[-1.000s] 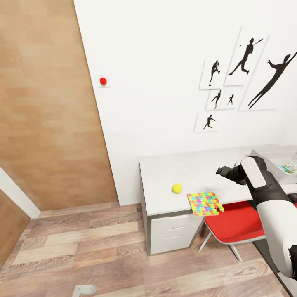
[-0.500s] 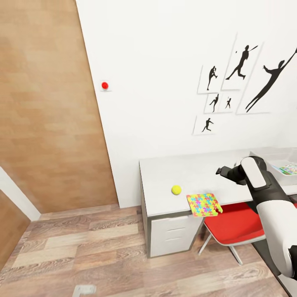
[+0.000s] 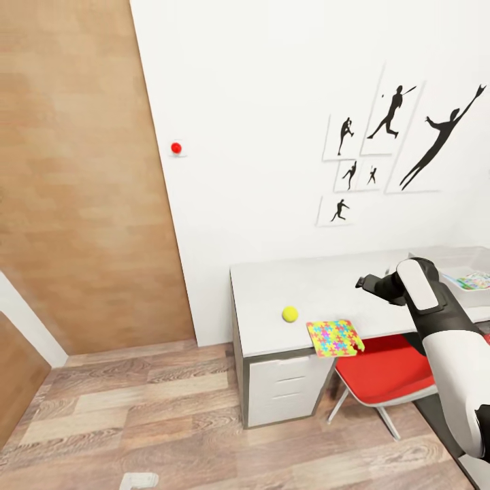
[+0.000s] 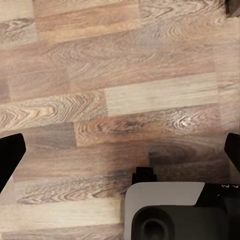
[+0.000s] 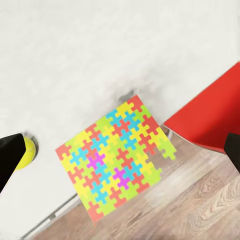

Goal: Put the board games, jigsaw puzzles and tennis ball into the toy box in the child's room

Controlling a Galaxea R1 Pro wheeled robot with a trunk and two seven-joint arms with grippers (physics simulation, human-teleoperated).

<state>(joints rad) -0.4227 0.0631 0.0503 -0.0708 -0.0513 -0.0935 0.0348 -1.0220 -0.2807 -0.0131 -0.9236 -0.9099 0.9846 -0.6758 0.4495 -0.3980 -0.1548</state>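
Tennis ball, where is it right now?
In the head view the tennis ball sits on the table near its left end, just left of the jigsaw puzzle overhanging the front edge.

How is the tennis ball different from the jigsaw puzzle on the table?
The tennis ball is a small round yellow-green ball; the jigsaw puzzle is a larger flat square sheet of many colours. The ball sits fully on the table, while the puzzle overhangs its front edge. Both lie near the table's front, close together but apart.
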